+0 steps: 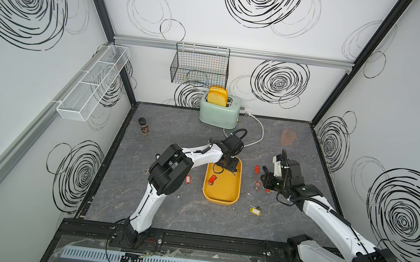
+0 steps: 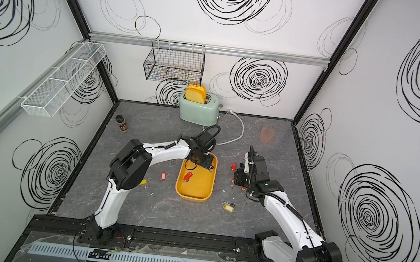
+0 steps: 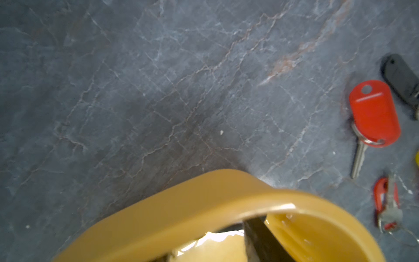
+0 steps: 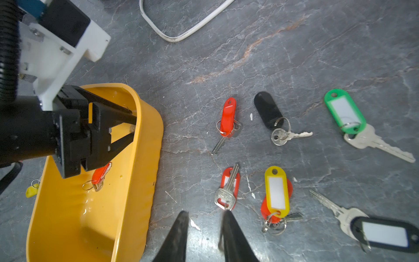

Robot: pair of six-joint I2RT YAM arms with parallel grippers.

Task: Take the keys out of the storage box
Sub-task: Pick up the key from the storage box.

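Left gripper (image 4: 135, 128), jaws spread, inside mustard-yellow plastic storage box (image 4: 149, 145); red-tagged silver key (image 4: 101, 173) likely light, slippery: pinch its tag. Right gripper (image 4: 205, 213) parted, empty.

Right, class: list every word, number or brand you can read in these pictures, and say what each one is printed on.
No text can be read anywhere.
Label on the spice jar: too blurred to read.
Faint front mark on the toaster: too small to read.
Stamp on the silver key: blurred.
White inserts in the green tag, the yellow tag and the windowed black tag: blank.
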